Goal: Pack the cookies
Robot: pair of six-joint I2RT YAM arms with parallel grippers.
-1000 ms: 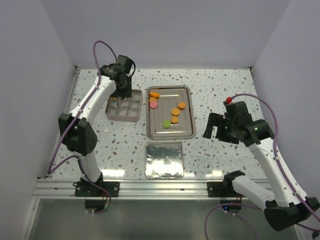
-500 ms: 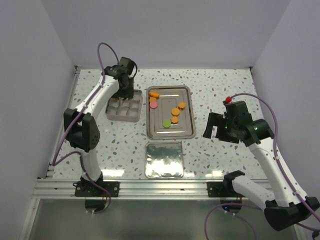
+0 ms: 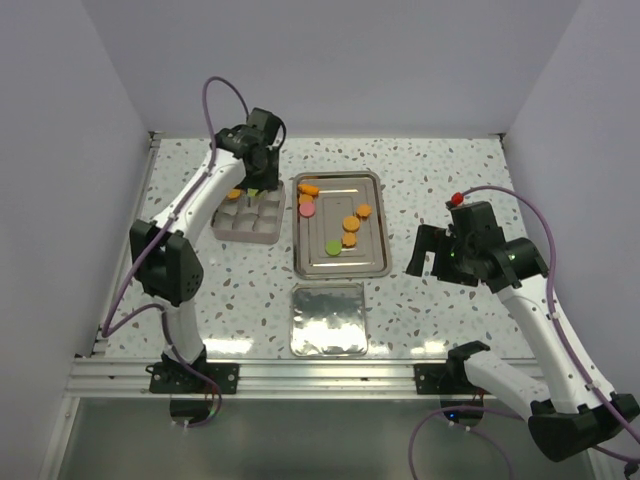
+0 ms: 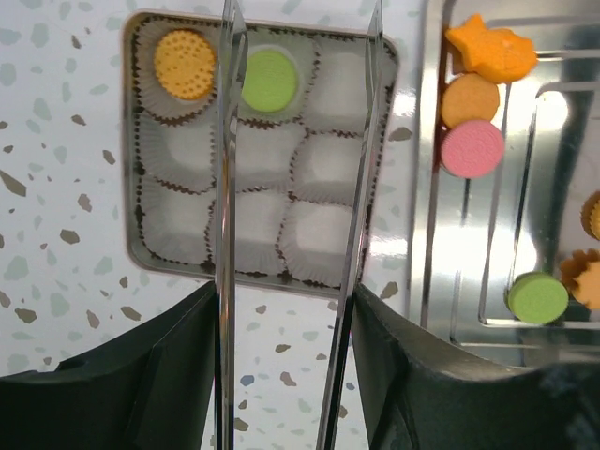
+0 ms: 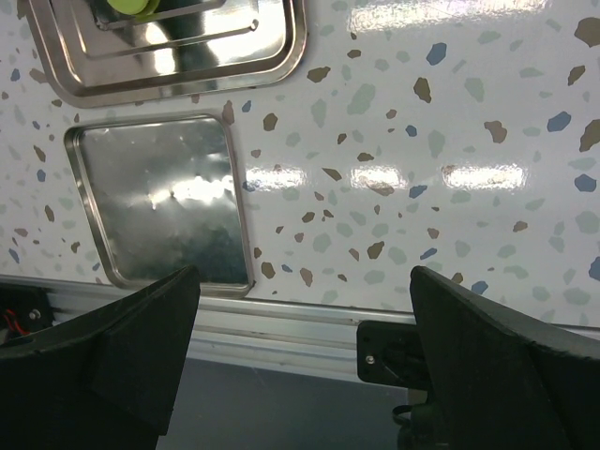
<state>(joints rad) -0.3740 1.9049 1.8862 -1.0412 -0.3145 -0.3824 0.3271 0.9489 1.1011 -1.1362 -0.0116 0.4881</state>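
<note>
We are holding the left gripper (image 4: 300, 37) parted and empty over the box (image 4: 127, 141), two cookies (image 4: 268, 80) lying inside. The others are lying on the tray (image 4: 429, 234) just rightward. The right gripper (image 5: 305, 277), spread and empty, is hanging farther off.

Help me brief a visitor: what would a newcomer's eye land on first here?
The shiny steel tray mid-table, dotted with small flat orange, pink and green cookies. Left of it, a grey box of white paper cups holds one orange cookie and one green cookie in its far row, the left gripper open above.
</note>
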